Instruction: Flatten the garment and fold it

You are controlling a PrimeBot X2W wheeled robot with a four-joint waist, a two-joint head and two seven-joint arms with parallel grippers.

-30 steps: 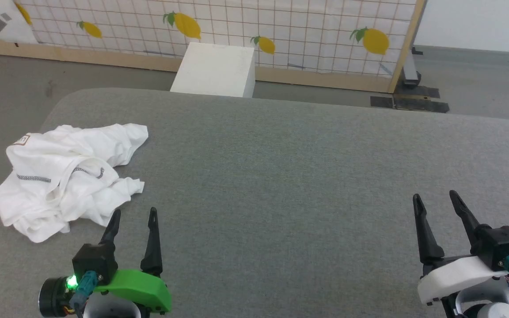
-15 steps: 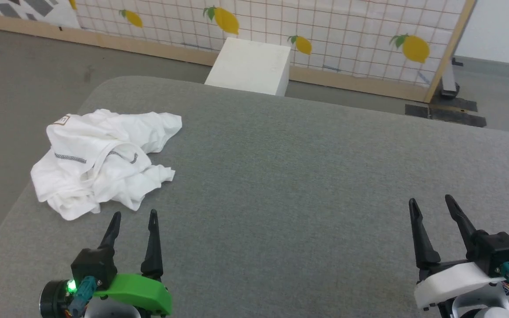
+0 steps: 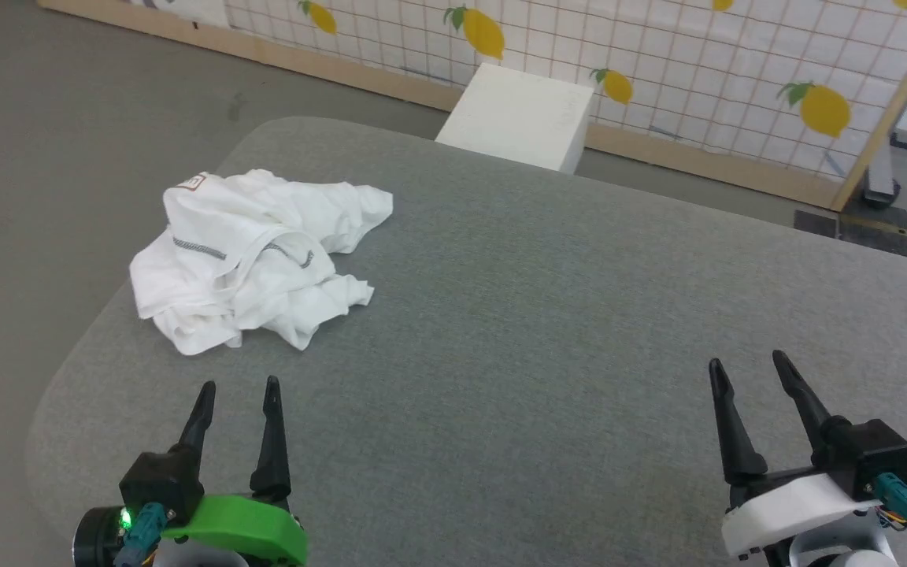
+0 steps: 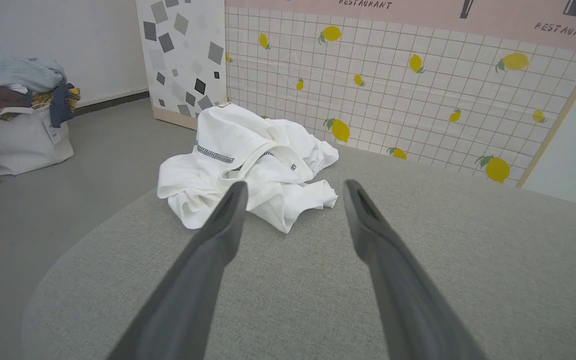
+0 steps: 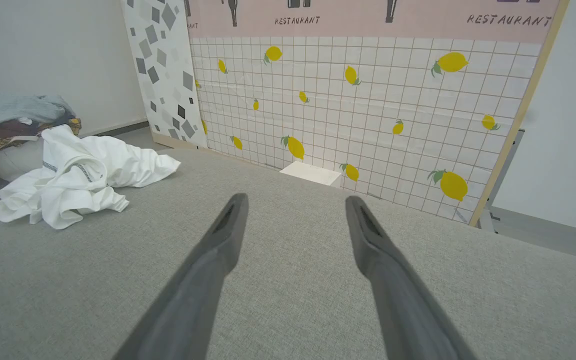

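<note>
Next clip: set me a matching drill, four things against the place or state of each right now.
Things:
1. T-shirt
2. white box
3. left gripper
4. right gripper

States:
a. open, with a white cover
b. crumpled on the left side of the grey table
c. open, with a green cover
d. beyond the table's far edge

Pairs: 1-b, 2-d, 3-c, 4-a

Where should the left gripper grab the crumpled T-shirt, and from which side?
Probably the loose flap at the near edge of the garment, coming straight forward with the left gripper. It lies thin on the table facing the open jaws; the middle is bunched.
</note>
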